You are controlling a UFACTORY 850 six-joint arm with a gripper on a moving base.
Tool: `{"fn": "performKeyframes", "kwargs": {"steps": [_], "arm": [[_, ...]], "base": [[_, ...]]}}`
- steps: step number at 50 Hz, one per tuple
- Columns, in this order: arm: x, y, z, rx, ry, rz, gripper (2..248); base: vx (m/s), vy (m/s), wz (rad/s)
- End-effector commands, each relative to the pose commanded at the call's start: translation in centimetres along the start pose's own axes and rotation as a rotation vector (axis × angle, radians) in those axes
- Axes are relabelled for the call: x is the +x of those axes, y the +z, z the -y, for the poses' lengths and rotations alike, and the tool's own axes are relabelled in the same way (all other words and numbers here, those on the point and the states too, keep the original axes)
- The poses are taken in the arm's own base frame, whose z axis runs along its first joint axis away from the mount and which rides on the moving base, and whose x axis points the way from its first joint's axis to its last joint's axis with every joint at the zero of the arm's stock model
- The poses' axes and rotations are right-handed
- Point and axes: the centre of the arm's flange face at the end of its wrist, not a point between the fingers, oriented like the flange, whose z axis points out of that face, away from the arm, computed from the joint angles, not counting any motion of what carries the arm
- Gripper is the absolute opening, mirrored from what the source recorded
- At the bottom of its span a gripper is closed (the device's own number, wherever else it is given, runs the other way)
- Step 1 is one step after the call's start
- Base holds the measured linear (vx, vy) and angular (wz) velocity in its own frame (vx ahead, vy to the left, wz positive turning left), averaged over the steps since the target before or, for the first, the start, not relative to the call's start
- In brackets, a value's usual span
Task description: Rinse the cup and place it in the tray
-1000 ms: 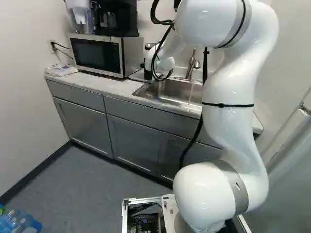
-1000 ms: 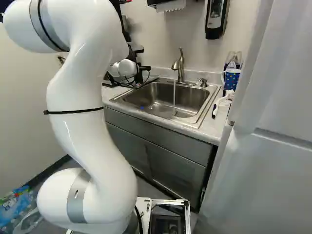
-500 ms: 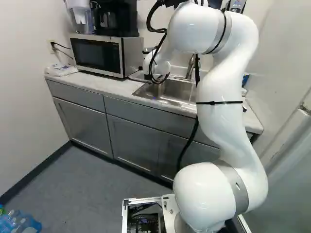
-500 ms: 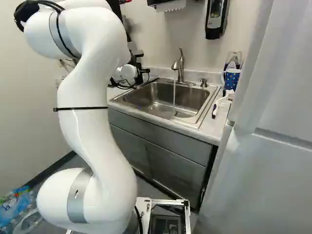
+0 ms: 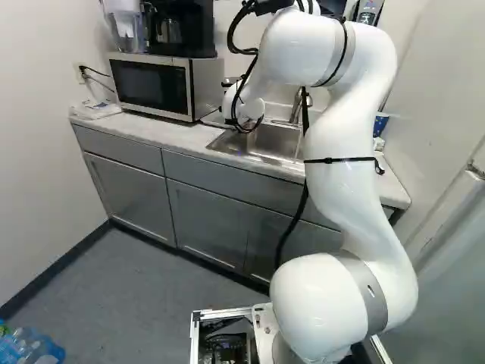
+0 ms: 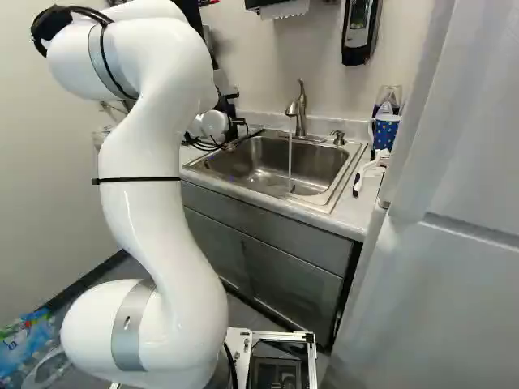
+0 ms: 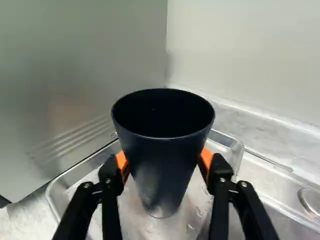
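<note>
In the wrist view, a dark, tapered cup point(image 7: 162, 150) stands upright over the metal tray point(image 7: 65, 187), its mouth facing up. My gripper point(image 7: 164, 162) has an orange pad against each side of the cup, so it is shut on it. The cup's foot appears to rest on the tray floor, where water drops show. Both base views hide the fingers, cup and tray behind my arm's wrist beside the microwave. A stream of water point(image 6: 289, 158) runs from the faucet point(image 6: 300, 109) into the sink point(image 6: 312, 166).
The microwave point(image 5: 151, 85) stands on the counter, its side wall close beside the tray in the wrist view. Past the sink are a blue dotted cup point(image 6: 384, 130) and a white-handled brush point(image 6: 369, 172). A soap dispenser point(image 6: 357, 32) hangs on the wall.
My upper arm has swung leftward in the left base view and rightward in the right one, and my wrist has shifted slightly beside the microwave. The base has stayed put.
</note>
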Motion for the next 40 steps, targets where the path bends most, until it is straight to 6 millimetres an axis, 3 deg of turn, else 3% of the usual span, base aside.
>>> {"fn": "performKeyframes", "kwargs": {"steps": [1,5,6,24,40], "arm": [[0.0,0.0,0.0,0.0,0.0,0.0,153],[0.0,0.0,0.0,0.0,0.0,0.0,153],[0.0,0.0,0.0,0.0,0.0,0.0,126],[0.6,-0.3,-0.2,-0.003,0.0,-0.01,126],[2.1,-1.5,-2.4,-0.035,0.007,-0.032,126]], "base": [[0.0,0.0,0.0],[0.0,0.0,0.0],[0.0,0.0,0.0],[0.0,0.0,0.0],[0.0,0.0,0.0]]}}
